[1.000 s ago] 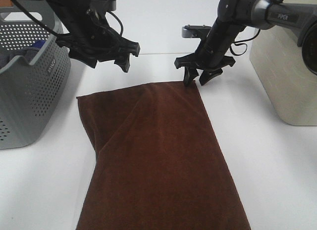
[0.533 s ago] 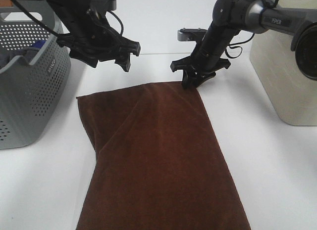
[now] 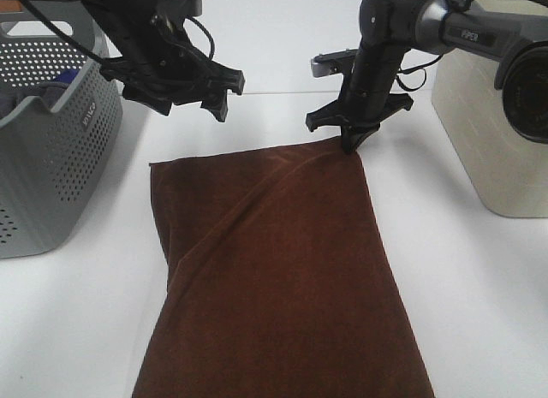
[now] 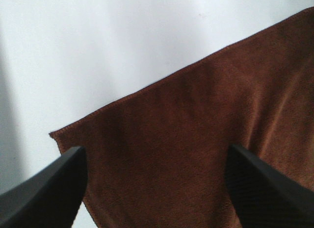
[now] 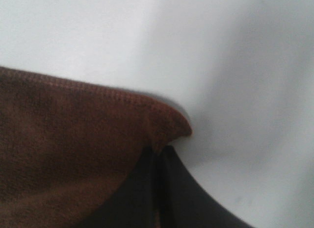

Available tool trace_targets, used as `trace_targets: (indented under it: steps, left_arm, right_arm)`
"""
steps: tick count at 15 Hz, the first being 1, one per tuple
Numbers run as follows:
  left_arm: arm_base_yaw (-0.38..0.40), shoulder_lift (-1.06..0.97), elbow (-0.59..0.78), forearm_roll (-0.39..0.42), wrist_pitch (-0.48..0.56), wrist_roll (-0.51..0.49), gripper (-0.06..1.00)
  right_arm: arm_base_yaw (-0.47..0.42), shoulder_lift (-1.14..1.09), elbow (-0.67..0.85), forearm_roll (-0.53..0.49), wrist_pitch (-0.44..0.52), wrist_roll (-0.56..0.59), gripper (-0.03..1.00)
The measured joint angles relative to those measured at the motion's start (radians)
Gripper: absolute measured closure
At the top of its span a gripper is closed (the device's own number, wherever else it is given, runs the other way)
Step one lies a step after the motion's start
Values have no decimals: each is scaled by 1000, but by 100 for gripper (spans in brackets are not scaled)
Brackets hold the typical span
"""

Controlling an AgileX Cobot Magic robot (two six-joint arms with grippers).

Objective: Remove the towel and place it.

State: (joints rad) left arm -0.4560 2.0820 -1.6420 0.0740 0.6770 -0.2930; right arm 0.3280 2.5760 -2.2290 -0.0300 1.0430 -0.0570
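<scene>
The dark brown towel [image 3: 274, 261] lies flat on the white table, with a diagonal fold running from its far right corner. My right gripper [image 3: 351, 141] is shut on that far right corner; in the right wrist view the fingertips [image 5: 162, 189] pinch the towel's hem corner [image 5: 167, 122]. My left gripper [image 3: 193, 103] is open and empty, hovering above the table just behind the towel's far left part. In the left wrist view its two fingers [image 4: 44, 189] frame the towel [image 4: 186, 154] below. The white tag is not visible.
A grey perforated basket [image 3: 51, 158] stands at the left with a dark blue cloth [image 3: 62, 80] inside. A beige bin [image 3: 492, 124] stands at the right. White table surface [image 3: 479, 312] surrounds the towel.
My right gripper has shut on the towel's far right corner and dragged it to the right; the towel's far edge shifted right with it. The left gripper has barely moved.
</scene>
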Motion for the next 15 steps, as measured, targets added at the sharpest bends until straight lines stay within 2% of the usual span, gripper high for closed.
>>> trace_targets:
  steps: [4,6,8,11,13,15]
  left_arm:
    - [0,62,-33,-8,-24,0,21]
    - [0,131,-100,-9,-24,0,21]
    - [2,201,-195,-9,-3,0,21]
    - [20,313,-371,-12,65,0,21]
    - [50,400,-497,-13,172,0,24]
    - [70,448,-548,-13,250,0,28]
  right_arm:
    - [-2,0,-89,-86,57,36,97]
    - [-5,0,-98,-123,72,49,97]
    - [-32,0,-98,-112,81,66,97]
    - [-64,0,-98,-88,82,70,97]
    - [-64,0,-98,-81,79,70,97]
    - [-64,0,-98,-80,74,70,97]
